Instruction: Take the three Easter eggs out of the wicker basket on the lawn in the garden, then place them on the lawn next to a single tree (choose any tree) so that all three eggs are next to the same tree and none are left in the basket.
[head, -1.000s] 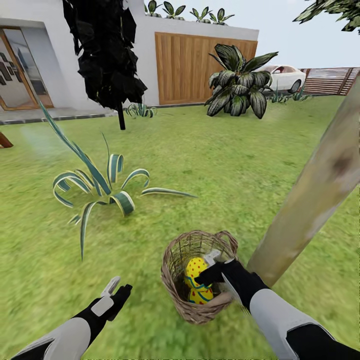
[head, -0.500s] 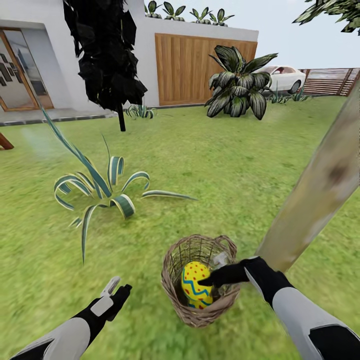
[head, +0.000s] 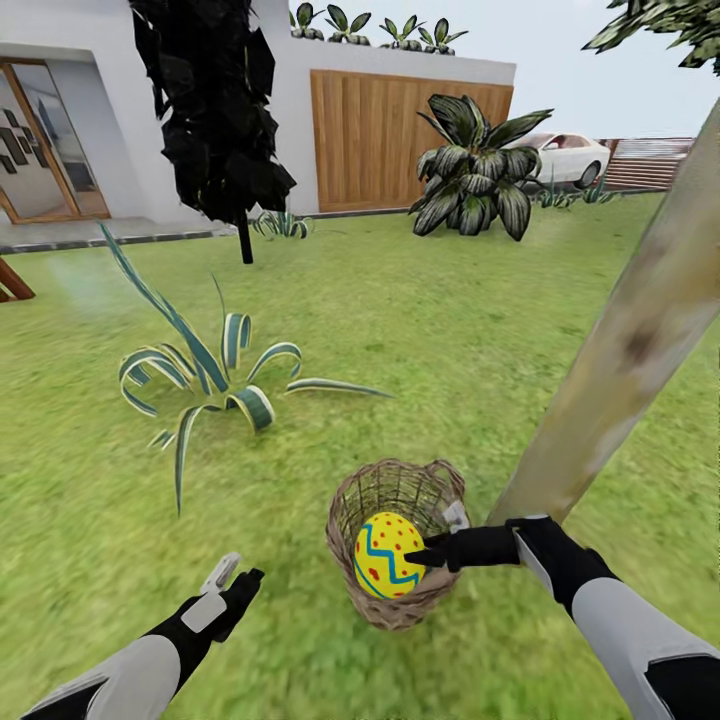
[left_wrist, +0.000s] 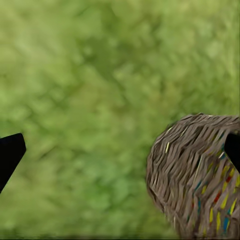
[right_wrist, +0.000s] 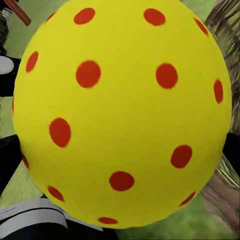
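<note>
I have the right tool (head: 432, 553) clamped on an egg (head: 387, 555), reaching in from the tree side, with the egg at the mouth of the basket (head: 352, 510), partly above the near rim. On the right wrist camera the egg (right_wrist: 122, 112) sits hard up against the lens, yellow with red dots, dark fingers at either flank. Its long axis stands roughly upright, slightly tilted, blue zigzag band facing me. The basket rests on the lawn (head: 450, 330) just beside the foot of the leaning trunk (head: 620, 370), so the tree lies to the right of my tool, on the right arm's own side; I judge a short lift clear of the rim, then a carry rightward to the grass at the trunk's base. My left tool (head: 232, 578) hangs apart and empty over the grass left of the basket (left_wrist: 195, 175), farther from the tree. I cannot tell whether more eggs lie deeper in the basket.
</note>
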